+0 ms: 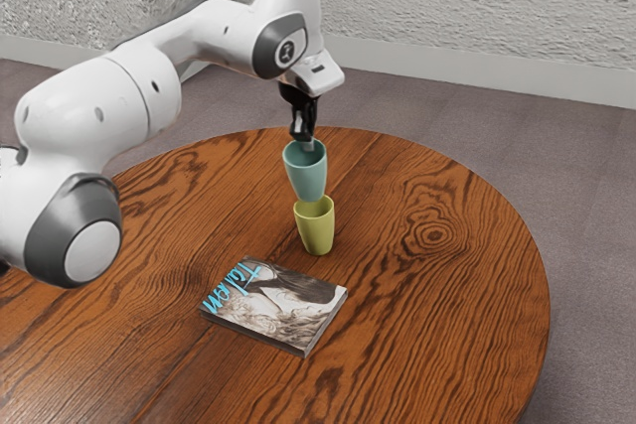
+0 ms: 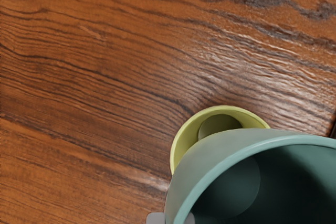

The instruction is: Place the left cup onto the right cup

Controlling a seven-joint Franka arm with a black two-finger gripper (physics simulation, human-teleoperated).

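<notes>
A teal cup (image 1: 305, 170) hangs upright just above a yellow-green cup (image 1: 315, 225) that stands on the round wooden table (image 1: 437, 275). My gripper (image 1: 303, 133) is shut on the teal cup's rim, one finger inside and one outside. The teal cup's base sits at the mouth of the yellow-green cup, slightly tilted. In the wrist view the teal cup (image 2: 252, 182) is close under my hand and covers most of the yellow-green cup (image 2: 210, 124), whose rim and inside peek out beyond it.
A magazine (image 1: 273, 303) lies flat on the table in front of the cups, toward the exterior view's lower left. The table's edge curves round at the exterior view's right.
</notes>
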